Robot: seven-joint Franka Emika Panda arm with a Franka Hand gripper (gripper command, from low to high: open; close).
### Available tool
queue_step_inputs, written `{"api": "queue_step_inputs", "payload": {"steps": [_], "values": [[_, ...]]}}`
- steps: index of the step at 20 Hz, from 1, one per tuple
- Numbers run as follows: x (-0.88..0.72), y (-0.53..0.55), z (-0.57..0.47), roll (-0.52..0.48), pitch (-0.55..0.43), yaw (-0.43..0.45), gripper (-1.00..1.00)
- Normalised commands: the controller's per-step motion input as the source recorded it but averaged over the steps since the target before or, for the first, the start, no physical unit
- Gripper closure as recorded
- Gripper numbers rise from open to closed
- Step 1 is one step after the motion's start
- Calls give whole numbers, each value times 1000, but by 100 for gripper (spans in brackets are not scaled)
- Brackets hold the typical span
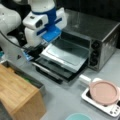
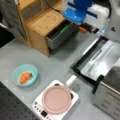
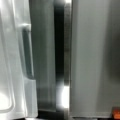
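My gripper hangs high above the left end of a metal tray that lies pulled out over the open oven door. In a front view the gripper sits at the top, just beyond the tray's far end, under the blue and white wrist. The silver toaster oven stands behind the tray. The wrist view is filled with close grey metal surfaces and a dark gap; the fingers do not show there.
A pink pan rests on a white hotplate in front of the oven. A teal bowl holds a carrot. A wooden cabinet with an open drawer stands beside the arm.
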Motion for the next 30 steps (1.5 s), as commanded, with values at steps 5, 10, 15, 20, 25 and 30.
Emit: {"api": "queue_step_inputs", "payload": {"steps": [5,10,15,20,25,30], "values": [[135,-60,-6,-12,-58,31,-100],[370,-111,6,29,-51,1,-100],[437,-123,52,69,44,10,-100],[376,-169,129,103,112,6,-100],[596,-343,35,101,174,-30,-100],[702,-522,15,68,247,41,-100]]}}
